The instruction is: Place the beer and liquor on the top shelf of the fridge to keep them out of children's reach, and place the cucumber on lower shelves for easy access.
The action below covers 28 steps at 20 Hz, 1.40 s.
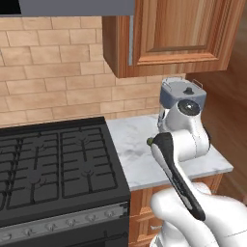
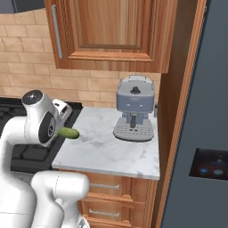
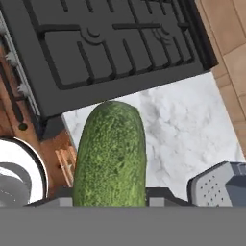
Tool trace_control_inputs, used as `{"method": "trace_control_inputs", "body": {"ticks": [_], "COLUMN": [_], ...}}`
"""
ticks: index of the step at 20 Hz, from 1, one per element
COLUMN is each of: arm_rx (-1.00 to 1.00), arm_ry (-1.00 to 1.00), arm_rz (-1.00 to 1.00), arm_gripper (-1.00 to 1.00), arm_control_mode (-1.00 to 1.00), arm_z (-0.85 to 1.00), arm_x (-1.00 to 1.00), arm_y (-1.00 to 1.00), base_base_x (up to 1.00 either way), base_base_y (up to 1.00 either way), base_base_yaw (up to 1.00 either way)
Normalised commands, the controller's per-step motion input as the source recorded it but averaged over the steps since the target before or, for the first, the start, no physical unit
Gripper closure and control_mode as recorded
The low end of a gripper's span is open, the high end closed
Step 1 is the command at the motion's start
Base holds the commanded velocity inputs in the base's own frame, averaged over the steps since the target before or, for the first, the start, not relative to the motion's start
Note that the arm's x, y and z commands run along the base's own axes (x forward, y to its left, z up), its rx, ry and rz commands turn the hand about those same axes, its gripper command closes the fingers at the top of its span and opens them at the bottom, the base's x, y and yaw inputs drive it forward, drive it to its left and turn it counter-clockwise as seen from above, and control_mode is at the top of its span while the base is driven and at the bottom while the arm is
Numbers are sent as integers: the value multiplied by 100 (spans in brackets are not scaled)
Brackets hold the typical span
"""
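The dark green cucumber (image 3: 110,153) fills the middle of the hand view, rising from between the dark fingertips of my gripper (image 3: 110,198), which is shut on it. It hangs above the marble counter (image 3: 187,129) beside the stove edge. In the right base view the cucumber (image 2: 70,132) sticks out to the right from behind my arm's upper joint; in the left base view a green tip of the cucumber (image 1: 150,141) shows beside the arm. The fridge (image 2: 200,111) stands at the far right with its grey door and black lit panel facing me; its top shelf is hidden. The beer and the liquor are out of view.
A grey coffee machine (image 2: 134,109) stands at the back right of the counter (image 2: 107,149). The black stove (image 1: 53,164) lies to the left. Wooden wall cabinets (image 2: 111,31) hang overhead, and a wooden side panel (image 2: 176,111) separates the counter from the fridge.
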Motion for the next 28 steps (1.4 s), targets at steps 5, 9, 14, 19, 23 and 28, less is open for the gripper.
{"method": "trace_control_inputs", "body": {"ticks": [5, 9, 14, 19, 23, 28], "arm_rx": [-7, -6, -9, -8, 0, 0], "arm_ry": [-18, -10, -2, 0, 0, 0], "arm_rz": [22, 11, 4, 2, 0, 0], "arm_gripper": [100, 100, 100, 100, 100, 100], "arm_control_mode": [-100, -100, -100, 100, 100, 100], "arm_z": [73, 57, 58, 32, 0, 0], "arm_x": [-71, -50, -34, -26, 0, 0], "arm_y": [0, 0, 0, 0, 0, 0], "base_base_x": [0, 0, 0, -24, -82, -79], "base_base_y": [0, 0, 0, 0, -8, -41], "base_base_yaw": [0, 0, 0, 1, 0, 0]}}
